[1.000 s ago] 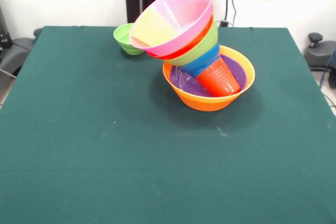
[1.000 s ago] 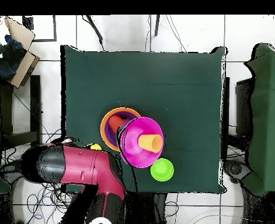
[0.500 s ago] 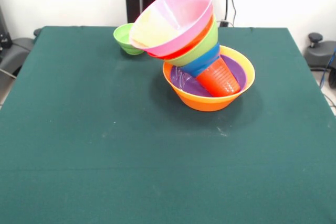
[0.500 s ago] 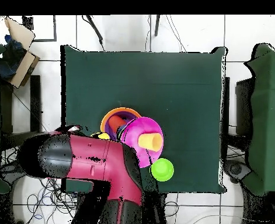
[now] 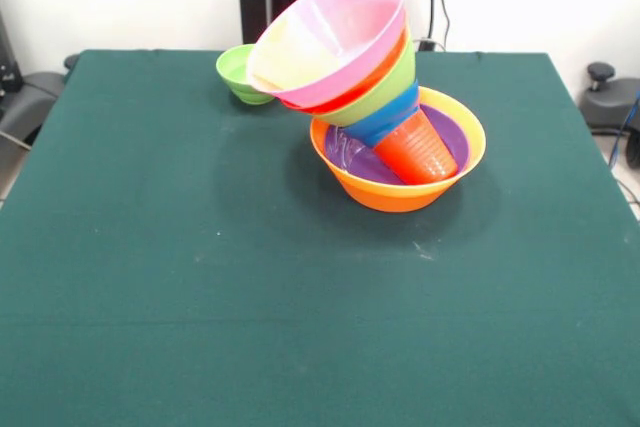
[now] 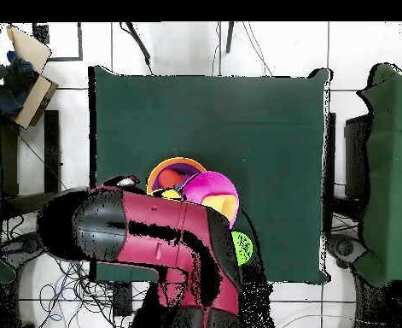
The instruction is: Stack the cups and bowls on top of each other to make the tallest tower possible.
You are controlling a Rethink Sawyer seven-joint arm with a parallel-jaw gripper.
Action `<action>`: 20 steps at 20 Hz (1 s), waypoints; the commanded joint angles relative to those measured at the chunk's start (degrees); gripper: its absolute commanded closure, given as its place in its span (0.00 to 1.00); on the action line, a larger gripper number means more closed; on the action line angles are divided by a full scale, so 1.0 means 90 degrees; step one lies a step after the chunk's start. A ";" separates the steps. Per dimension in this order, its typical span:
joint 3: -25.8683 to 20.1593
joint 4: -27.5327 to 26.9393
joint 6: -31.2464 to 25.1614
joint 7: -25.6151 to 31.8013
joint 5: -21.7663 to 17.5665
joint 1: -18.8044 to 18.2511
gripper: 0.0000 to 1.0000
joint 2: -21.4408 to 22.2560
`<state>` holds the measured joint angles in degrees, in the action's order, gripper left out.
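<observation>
- The tower point(image 5: 370, 97) is standing toward the bench point(image 5: 200, 297) edge on the robot's side, slightly off the centre line. Its base is the large orange bowl point(image 5: 395, 192).
- Inside the base, a purple bowl point(image 5: 345, 152) is lying nested. A red-orange cup point(image 5: 415, 152) is lying tilted in it, carrying the blue, green, red-orange and pink bowls.
- The upper part is leaning heavily. The pink bowl point(image 5: 340, 17) is overhanging the base rim, with a pale yellow cup point(image 5: 285, 57) lying in it.
- The step in hand is judged to be the adding of another piece at the top. Any piece should be lowered slowly, with no sideways push being given, since the lean is judged to be close to tipping.
- A load set on the overhanging side is being advised against. The side above the base is preferred.
- The small green bowl point(image 5: 238, 72) is standing apart from the tower, near the same bench edge.
- In the front view, the lean and the stacking order are being shown; no arm is appearing there.
- In the overhead view, the arm point(image 6: 153, 239) is being shown reaching over the tower and covering part of it. A small yellow patch point(image 6: 171, 195) is showing at its edge; what it is cannot be told.
- The pincer is being hidden beneath the arm, so whether it is apart, together or clamped cannot be told.
</observation>
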<state>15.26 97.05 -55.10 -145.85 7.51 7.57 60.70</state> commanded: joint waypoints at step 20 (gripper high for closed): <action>-0.0717 0.1010 0.1655 0.0451 -0.1262 -0.0823 1.00 -0.0357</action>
<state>14.41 100.12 -44.24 -145.85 -0.59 0.63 60.70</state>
